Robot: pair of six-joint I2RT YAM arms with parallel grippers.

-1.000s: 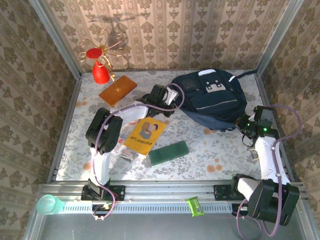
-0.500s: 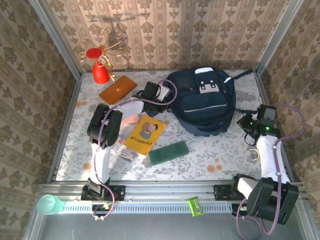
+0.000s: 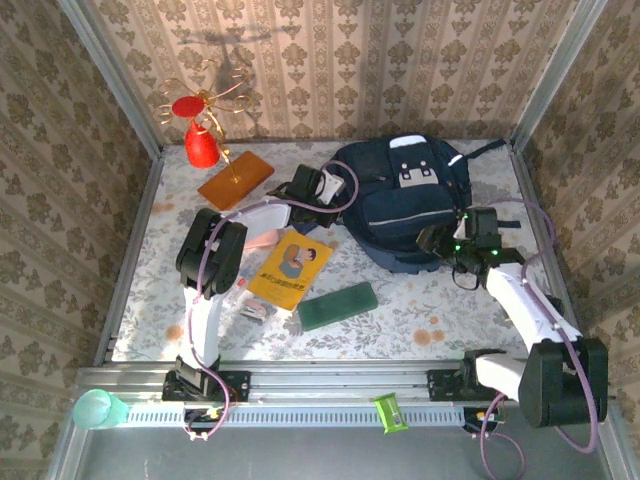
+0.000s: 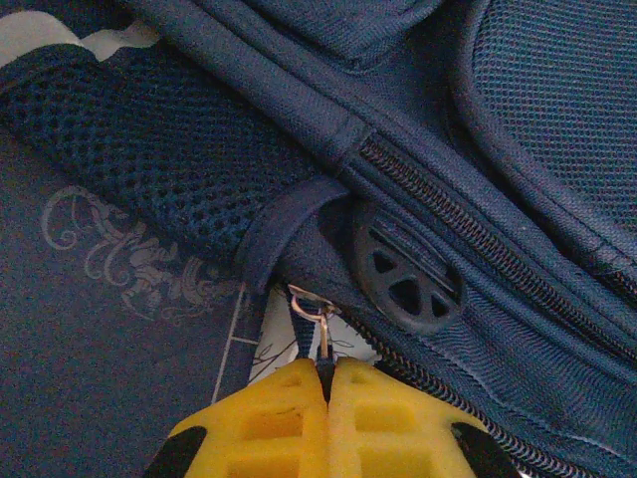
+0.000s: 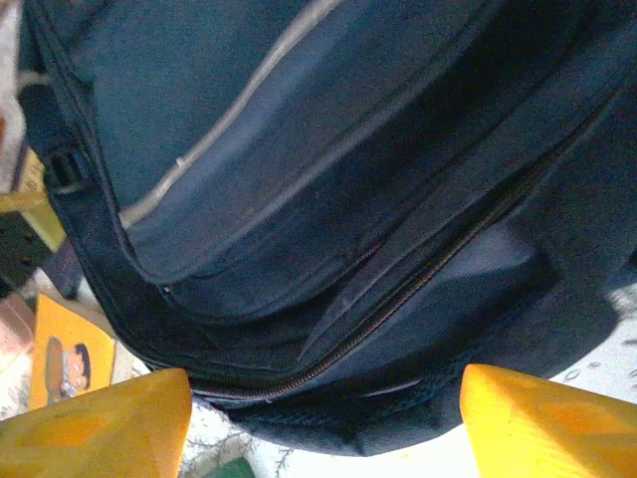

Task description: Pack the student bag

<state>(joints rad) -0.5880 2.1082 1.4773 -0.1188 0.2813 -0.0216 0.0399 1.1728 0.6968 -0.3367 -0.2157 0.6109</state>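
**Q:** Where does the bag (image 3: pixel 410 205) lie?
**A:** Flat on the table (image 3: pixel 420 310), far right, front up, main zip partly open.
**Q:** Why is the right gripper (image 5: pixel 318 423) at its near edge?
**A:** Jaws apart, holding nothing; likely about to steady the fabric.
**Q:** And the left gripper (image 4: pixel 326 370)?
**A:** Its 2 fingers are clamped on the zip pull (image 4: pixel 317 317) at the bag's left side, probably to draw the zip open.

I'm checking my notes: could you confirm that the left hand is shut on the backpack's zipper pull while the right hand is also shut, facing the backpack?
Not quite: the right hand is open, its fingers wide apart facing the backpack, as the right wrist view shows. The left hand is shut on the zipper pull.
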